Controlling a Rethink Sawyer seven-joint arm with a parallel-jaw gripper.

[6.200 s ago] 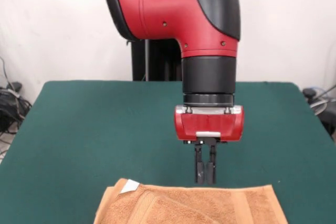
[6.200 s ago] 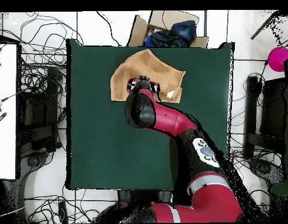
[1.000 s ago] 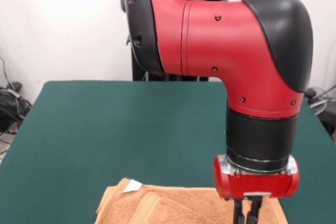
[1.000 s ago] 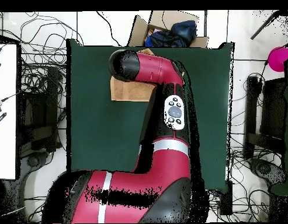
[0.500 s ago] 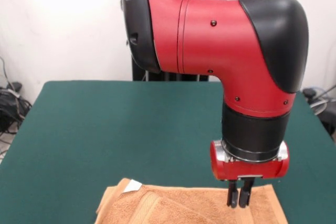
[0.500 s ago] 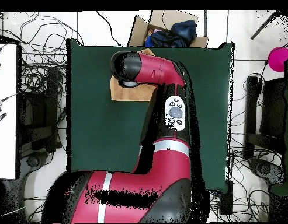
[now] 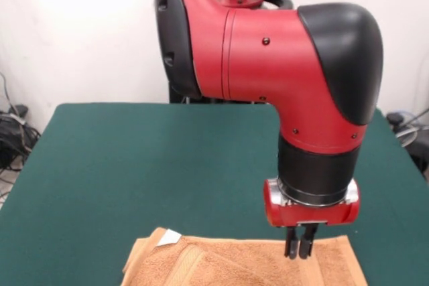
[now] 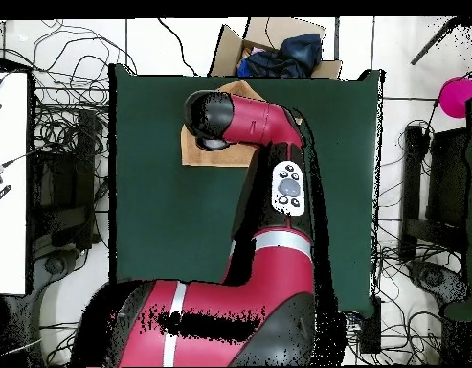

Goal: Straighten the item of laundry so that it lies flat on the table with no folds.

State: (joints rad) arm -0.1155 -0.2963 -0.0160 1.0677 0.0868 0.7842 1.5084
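Gripper (image 7: 299, 249) lower, at towel (image 7: 234, 262)

**No readable text in either view**

No words, numbers, brands or signs can be read. The small white tag (image 7: 167, 236) at the far left corner of the towel (image 7: 221, 262) shows no legible print. The grey panel (image 8: 289, 187) on the arm's forearm, seen from overhead, carries round buttons, but any marks on them are too small to make out.
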